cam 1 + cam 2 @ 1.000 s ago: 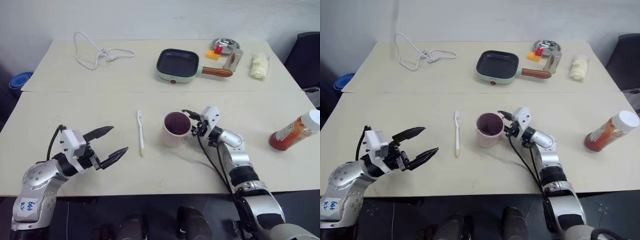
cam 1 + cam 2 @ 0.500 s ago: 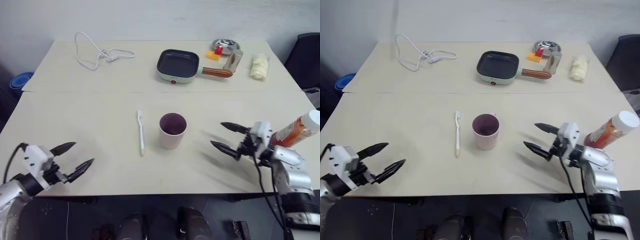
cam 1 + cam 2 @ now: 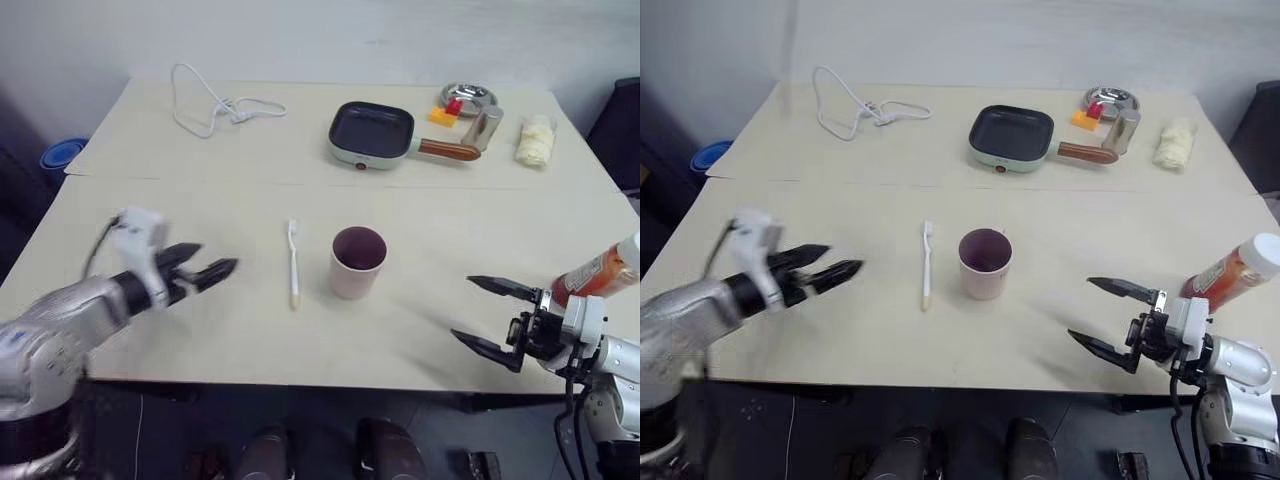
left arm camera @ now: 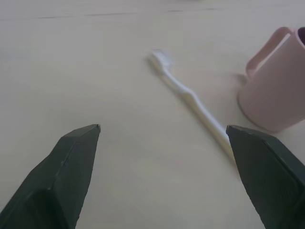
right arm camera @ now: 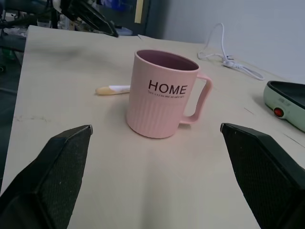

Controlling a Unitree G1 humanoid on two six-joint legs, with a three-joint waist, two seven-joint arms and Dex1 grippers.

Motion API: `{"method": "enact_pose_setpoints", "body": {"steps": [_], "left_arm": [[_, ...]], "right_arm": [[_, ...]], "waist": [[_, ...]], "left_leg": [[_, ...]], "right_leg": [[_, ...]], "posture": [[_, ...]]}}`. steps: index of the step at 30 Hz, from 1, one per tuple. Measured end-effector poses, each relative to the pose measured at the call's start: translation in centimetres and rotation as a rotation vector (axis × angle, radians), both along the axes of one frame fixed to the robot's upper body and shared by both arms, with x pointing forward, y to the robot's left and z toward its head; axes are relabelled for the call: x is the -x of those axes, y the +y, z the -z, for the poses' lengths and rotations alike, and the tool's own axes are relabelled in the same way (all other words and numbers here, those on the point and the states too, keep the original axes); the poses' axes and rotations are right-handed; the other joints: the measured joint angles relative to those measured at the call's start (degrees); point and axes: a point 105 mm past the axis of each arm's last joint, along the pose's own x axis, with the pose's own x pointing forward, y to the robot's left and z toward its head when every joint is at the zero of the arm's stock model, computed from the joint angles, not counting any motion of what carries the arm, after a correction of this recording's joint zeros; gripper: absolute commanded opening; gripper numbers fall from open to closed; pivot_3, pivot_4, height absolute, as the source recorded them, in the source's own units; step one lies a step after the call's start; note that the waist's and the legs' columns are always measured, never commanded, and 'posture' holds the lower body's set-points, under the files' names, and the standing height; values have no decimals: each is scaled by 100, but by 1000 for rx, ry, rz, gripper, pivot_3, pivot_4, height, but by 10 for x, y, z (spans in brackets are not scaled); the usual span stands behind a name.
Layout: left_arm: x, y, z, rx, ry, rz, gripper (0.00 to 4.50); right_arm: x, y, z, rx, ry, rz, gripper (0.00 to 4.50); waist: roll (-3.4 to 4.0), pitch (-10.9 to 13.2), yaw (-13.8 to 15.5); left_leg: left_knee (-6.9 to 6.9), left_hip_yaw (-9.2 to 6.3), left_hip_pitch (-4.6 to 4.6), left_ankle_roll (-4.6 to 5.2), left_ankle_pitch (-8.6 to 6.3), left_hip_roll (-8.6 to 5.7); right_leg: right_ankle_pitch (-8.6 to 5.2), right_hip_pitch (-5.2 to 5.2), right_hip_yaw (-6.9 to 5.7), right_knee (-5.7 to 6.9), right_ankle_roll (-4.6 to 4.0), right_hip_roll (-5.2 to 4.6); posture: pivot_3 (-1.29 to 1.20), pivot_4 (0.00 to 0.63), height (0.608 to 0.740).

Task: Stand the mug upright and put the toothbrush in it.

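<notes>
The pale pink mug (image 3: 358, 262) stands upright mid-table, handle to the far side, "HOME" printed on its ribbed wall (image 5: 162, 95). The white toothbrush (image 3: 293, 263) lies flat just left of it, bristles pointing away from me (image 4: 190, 98). My left gripper (image 3: 210, 270) hovers open over the table left of the toothbrush, pointing at it, nothing between its fingers (image 4: 71, 167). My right gripper (image 3: 490, 315) is open and empty near the front edge, well right of the mug and facing it.
An orange-red bottle (image 3: 600, 272) lies close behind my right gripper. On the far table sit a white cable (image 3: 215, 105), a green frying pan (image 3: 372, 132), a steel cup (image 3: 483, 125), a steel bowl (image 3: 468, 98) and a crumpled white wad (image 3: 533, 140).
My right gripper left the mug's rim, opened wide and drew back to the right. My left gripper dipped toward me, then swung forward toward the toothbrush. The camera shifted slightly.
</notes>
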Motion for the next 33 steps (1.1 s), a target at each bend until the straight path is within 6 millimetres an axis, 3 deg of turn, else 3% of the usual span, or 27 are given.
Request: {"method": "enact_pose_setpoints", "body": {"steps": [4, 9, 15, 24, 25, 27, 31, 33], "left_arm": [[-27, -39, 13, -49, 69, 25, 4500], [-47, -58, 34, -110, 168, -10, 4500], [-52, -79, 43, -243, 151, 59, 2987], [-60, -77, 46, -154, 65, 106, 508], [-60, -74, 44, -108, 9, 122, 226], [-59, -64, 32, -42, -126, 160, 170], [-59, -34, -22, 130, -432, 190, 169], [-55, -29, -40, 204, -527, 211, 169]], "right_arm": [[-1, -2, 3, -11, -14, 4, 4493], [0, -6, 11, -25, -7, 21, 4493], [7, -13, 18, -59, 22, 51, 4500], [29, -24, 16, -73, 21, 79, 4500], [31, -22, 14, -76, 12, 71, 4500], [35, -17, 8, -102, -6, 55, 4500], [47, -1, -4, -147, -16, 20, 4500], [48, 5, -8, -163, -22, 13, 4500]], "waist": [[-2, 1, -17], [-5, 3, -16], [2, -1, 83], [7, -4, 51], [7, -3, 23], [5, -1, 4], [5, -2, 59], [5, -2, 74]], "left_leg": [[1, 10, -3, -3, 2, -4], [4, 7, -3, -12, 9, 1], [2, 4, 27, -12, 8, 8], [-3, 14, 52, -12, 5, 19], [-10, 15, 51, -16, 5, 19], [-11, 10, 49, -25, 2, 31], [-5, 10, 47, -22, 0, 31], [-4, 10, 47, -17, -2, 23]], "right_leg": [[0, 0, -28, -15, 0, 27], [-1, 2, -28, -17, -1, 40], [-1, 31, -25, -24, -2, 37], [-2, 40, -9, -35, -4, 26], [-4, 30, -2, -31, -7, 29], [-7, 24, -2, -27, -13, 45], [-8, 26, -4, -35, -14, 42], [-6, 27, -4, -34, -12, 33]], "posture": [[0, 150, 740], [0, 150, 740], [0, 150, 740], [0, 150, 740], [0, 150, 740], [0, 150, 740], [0, 150, 740], [0, 150, 740]]}}
